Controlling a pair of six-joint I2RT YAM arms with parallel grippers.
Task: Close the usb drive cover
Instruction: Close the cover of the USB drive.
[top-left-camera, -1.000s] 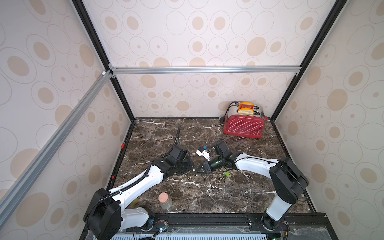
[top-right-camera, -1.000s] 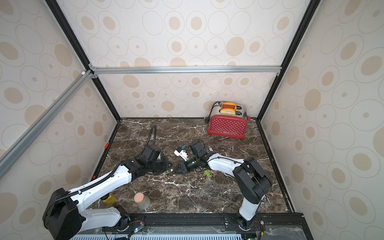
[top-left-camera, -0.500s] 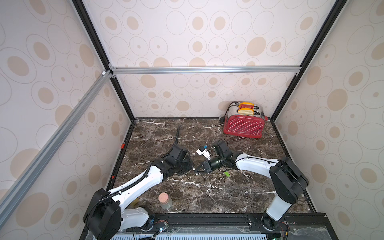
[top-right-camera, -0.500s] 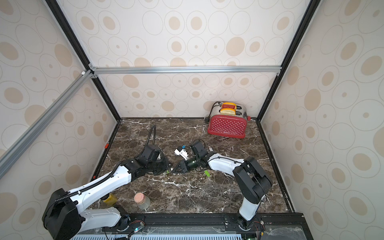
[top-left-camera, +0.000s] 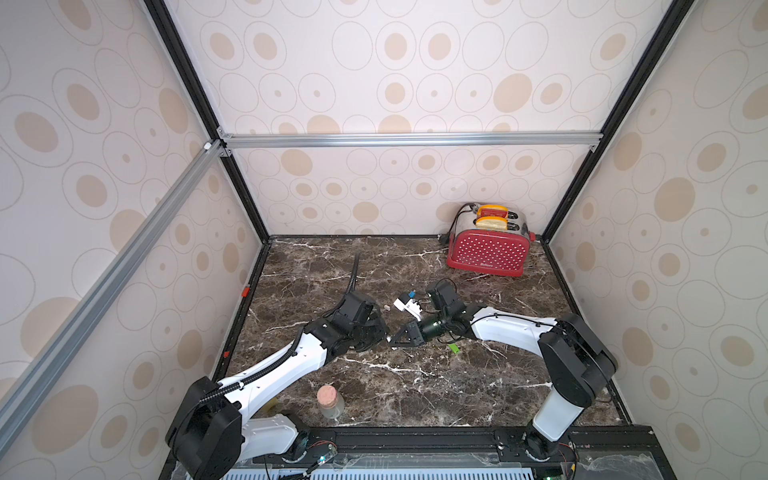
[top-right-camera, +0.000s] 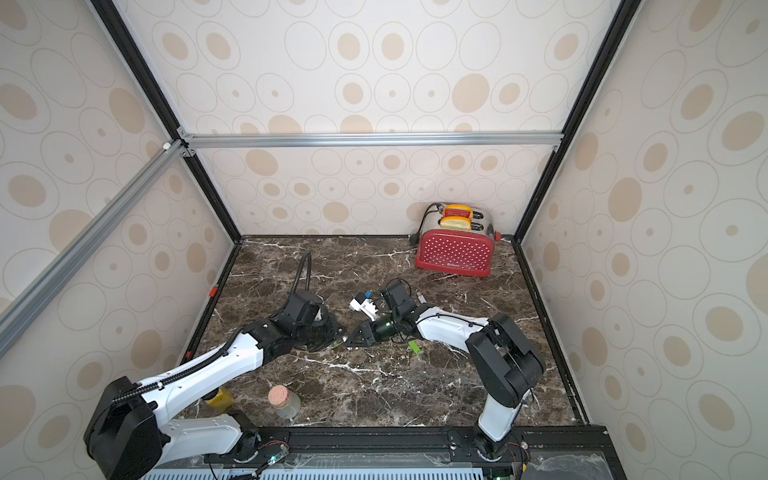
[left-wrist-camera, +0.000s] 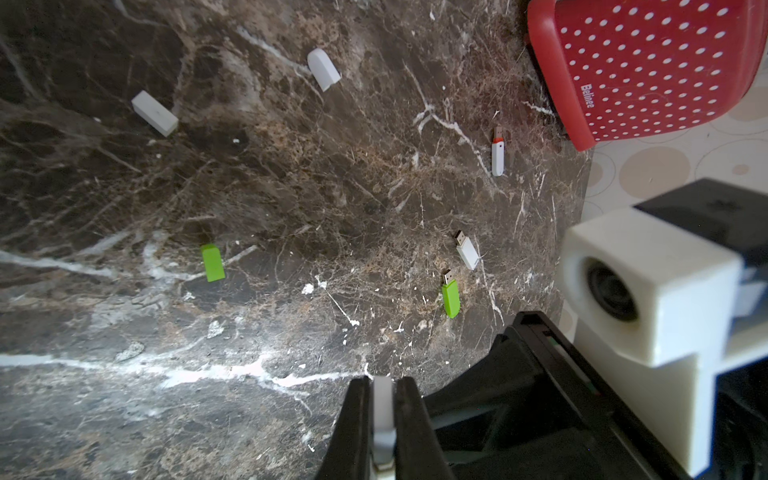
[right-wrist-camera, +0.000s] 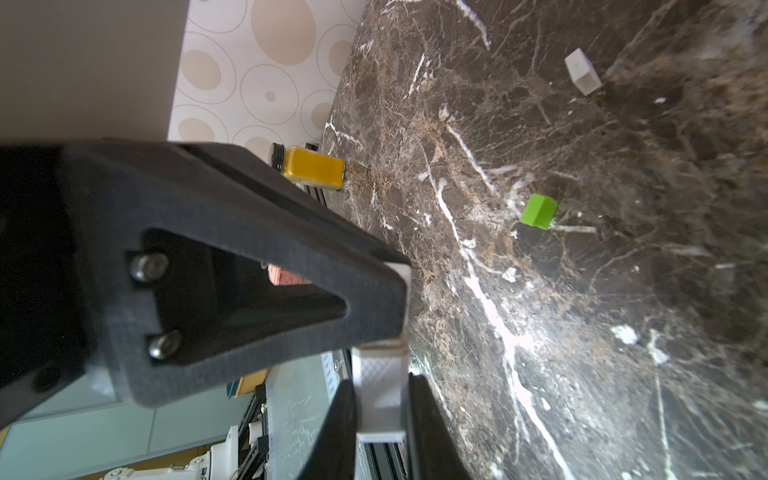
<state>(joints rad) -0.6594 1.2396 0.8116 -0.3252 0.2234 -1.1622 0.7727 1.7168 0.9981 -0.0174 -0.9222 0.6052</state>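
Low over the middle of the marble floor, my two grippers meet tip to tip in both top views. The left gripper (left-wrist-camera: 382, 380) (top-left-camera: 383, 333) is shut on a white usb drive (left-wrist-camera: 382, 409), of which only a narrow edge shows between the fingers. The right gripper (right-wrist-camera: 381, 379) (top-left-camera: 395, 340) is shut on a white, hollow usb drive cover (right-wrist-camera: 380, 395). In the right wrist view the cover's far end reaches the left gripper's tip. The joint between drive and cover is hidden by the fingers.
Loose on the floor lie a green cover (left-wrist-camera: 212, 262), a green drive (left-wrist-camera: 450, 297), a white drive (left-wrist-camera: 467, 250), a white-and-red drive (left-wrist-camera: 497, 151) and two white covers (left-wrist-camera: 154, 113) (left-wrist-camera: 323, 75). A red toaster (top-left-camera: 488, 249) stands back right. A corked jar (top-left-camera: 329, 401) and a yellow jar (top-right-camera: 219, 397) stand near the front.
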